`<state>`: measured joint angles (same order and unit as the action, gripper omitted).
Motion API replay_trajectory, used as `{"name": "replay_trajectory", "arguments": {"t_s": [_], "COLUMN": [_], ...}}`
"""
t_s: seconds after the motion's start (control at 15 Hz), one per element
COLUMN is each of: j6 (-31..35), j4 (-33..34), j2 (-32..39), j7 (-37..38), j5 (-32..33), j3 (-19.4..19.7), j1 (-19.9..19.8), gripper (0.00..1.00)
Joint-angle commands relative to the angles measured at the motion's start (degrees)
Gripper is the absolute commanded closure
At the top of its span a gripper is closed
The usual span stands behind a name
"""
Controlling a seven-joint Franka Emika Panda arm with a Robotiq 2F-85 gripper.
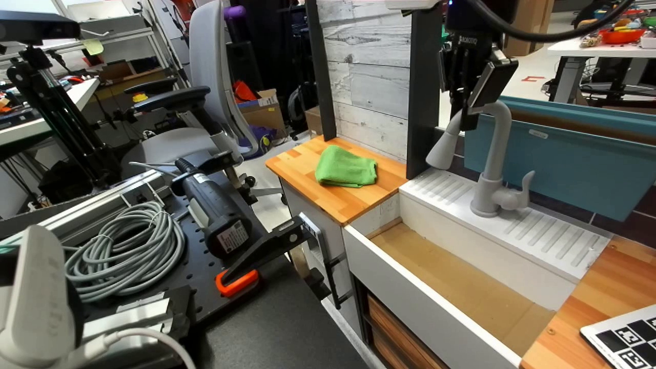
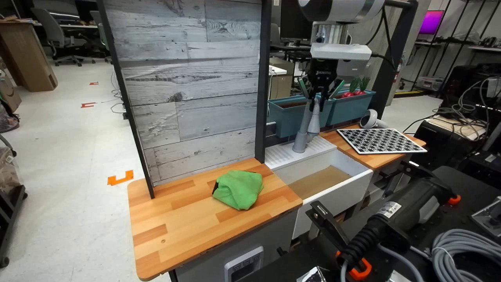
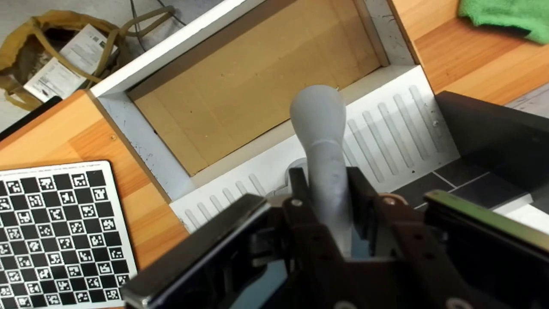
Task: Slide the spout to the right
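Nearest the lens in an exterior view lie one coil of grey cable (image 2: 469,250) and one black tool (image 2: 411,207). Behind them, one green cloth (image 2: 239,190) sits bunched on a wooden counter (image 2: 188,235) beside one white sink (image 2: 332,201). On the sink's grooved back ledge (image 1: 512,228), one matte grey spout (image 1: 499,136) rises from its cylindrical base, the neck's long axis near upright; the arch bends over so that the flared head points downward, toward the cloth's side of the sink. One small lever (image 1: 523,193) stands on the opposite side of the base. The robot's arm (image 2: 338,9) hangs from above, its wrist over the ledge and its gripper (image 3: 327,174) aimed down. The two fingers, drawn in to the tube's width, hold the spout between them just above the flared head. One checkered board (image 2: 379,141) lies past the sink. Farther back are two teal planters (image 2: 350,113), with two red, green-topped vegetables (image 2: 347,94) poking from one, and a single screen (image 2: 431,22) glowing magenta.
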<state>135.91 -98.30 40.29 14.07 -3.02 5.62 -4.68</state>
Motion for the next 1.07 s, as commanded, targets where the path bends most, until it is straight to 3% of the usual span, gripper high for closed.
{"name": "replay_trajectory", "arguments": {"t_s": [0.0,0.4,0.73,0.8,0.87,1.0], "j6": [-3.75,-2.22,-1.79,-2.09,-1.86,-1.27], "j4": [0.38,-0.14,-0.39,-0.59,-0.76,-1.04], "j2": [-0.88,-1.11,-1.31,-1.43,-1.47,-1.57], "j7": [-5.43,-13.22,-17.75,-17.69,-17.92,-18.09], "j5": [6.18,12.0,13.05,13.21,13.56,14.16], "j3": [2.82,2.68,2.2,2.39,2.51,2.6], "j1": [0.81,0.69,-0.12,0.1,0.23,0.19], "gripper": [0.93,0.93,0.93,0.47,0.45,0.31]}}
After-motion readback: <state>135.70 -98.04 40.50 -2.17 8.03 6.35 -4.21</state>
